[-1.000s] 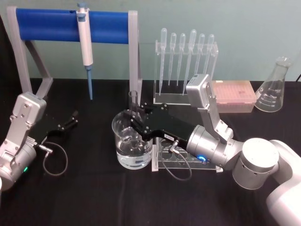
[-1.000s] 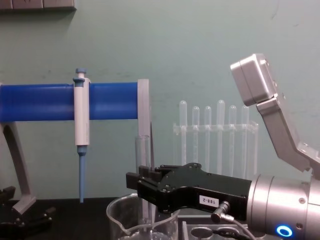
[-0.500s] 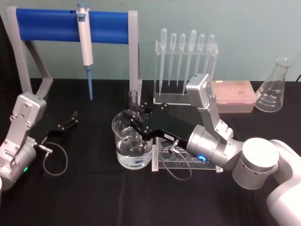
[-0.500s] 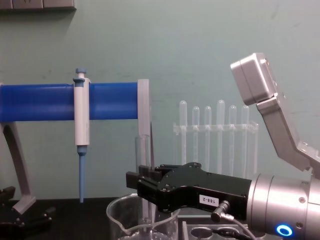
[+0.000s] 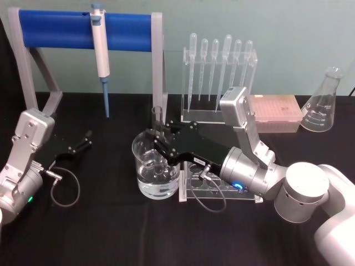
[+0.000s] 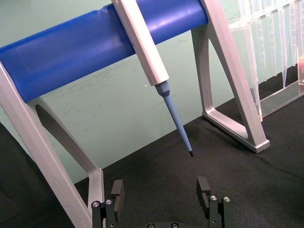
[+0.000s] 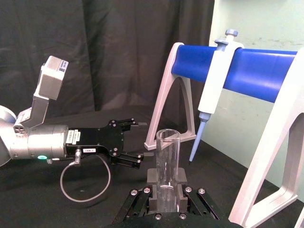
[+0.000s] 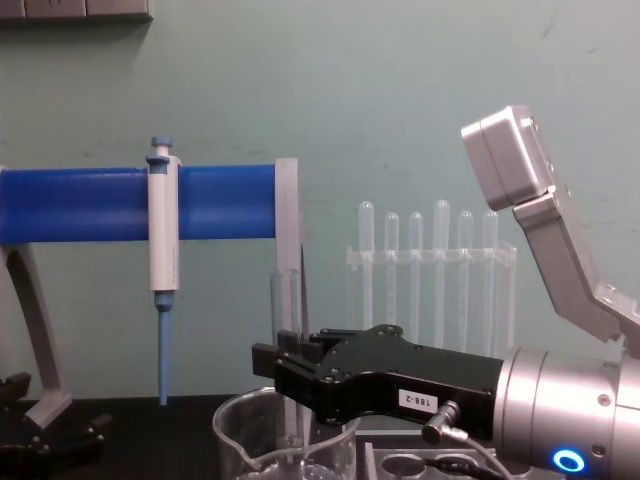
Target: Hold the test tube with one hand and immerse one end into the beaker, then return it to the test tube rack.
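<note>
White label (image 8: 417,400) on the right gripper (image 8: 283,368), reads "188-2"

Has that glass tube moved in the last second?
No. The test tube stays level with the same spot on the grey post behind it.

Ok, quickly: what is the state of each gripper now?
Left gripper: open, empty.
Right gripper: shut on the tube, its lower end inside the beaker.

Black worktop (image 5: 111,233). Standing on it: beaker (image 5: 156,172) with water near the middle, clear tube rack (image 5: 186,185) just beside it on the right, blue-barred stand (image 5: 55,25) back left, pipette rack (image 5: 219,113) back centre, pink box (image 5: 275,113) and flask (image 5: 321,108) back right.
</note>
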Controlling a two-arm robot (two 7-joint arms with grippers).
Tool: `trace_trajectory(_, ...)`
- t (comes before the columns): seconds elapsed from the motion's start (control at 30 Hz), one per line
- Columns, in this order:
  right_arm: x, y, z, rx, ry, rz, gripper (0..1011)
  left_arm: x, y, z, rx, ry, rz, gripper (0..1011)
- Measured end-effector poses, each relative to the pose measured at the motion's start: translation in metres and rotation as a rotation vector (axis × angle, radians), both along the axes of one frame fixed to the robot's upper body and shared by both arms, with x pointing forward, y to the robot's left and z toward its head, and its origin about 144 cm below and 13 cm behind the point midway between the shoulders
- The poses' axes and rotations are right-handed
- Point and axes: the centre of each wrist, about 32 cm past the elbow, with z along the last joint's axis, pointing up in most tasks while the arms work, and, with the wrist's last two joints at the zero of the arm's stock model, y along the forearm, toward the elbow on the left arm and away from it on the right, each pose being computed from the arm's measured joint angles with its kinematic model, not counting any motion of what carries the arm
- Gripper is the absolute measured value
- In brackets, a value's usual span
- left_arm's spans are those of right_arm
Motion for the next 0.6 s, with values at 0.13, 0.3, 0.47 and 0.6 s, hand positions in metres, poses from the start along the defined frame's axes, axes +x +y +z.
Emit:
trace_trajectory(0.13, 0.0, 0.0, 0.0, 0.0, 0.0, 0.0, 227, 0.0, 0.0, 0.0, 0.0, 0.0, 0.0, 1000)
trace_trajectory(0.3, 0.0, 0.0, 0.0, 0.0, 0.0, 0.0, 227, 0.0, 0.0, 0.0, 0.0, 0.0, 0.0, 1000)
trace_trajectory(0.47, 0.0, 0.0, 0.0, 0.0, 0.0, 0.0, 227, 0.0, 0.0, 0.0, 0.0, 0.0, 0.0, 1000)
trace_trajectory(0.6, 0.0, 0.0, 0.0, 0.0, 0.0, 0.0, 227, 0.0, 0.0, 0.0, 0.0, 0.0, 0.0, 1000)
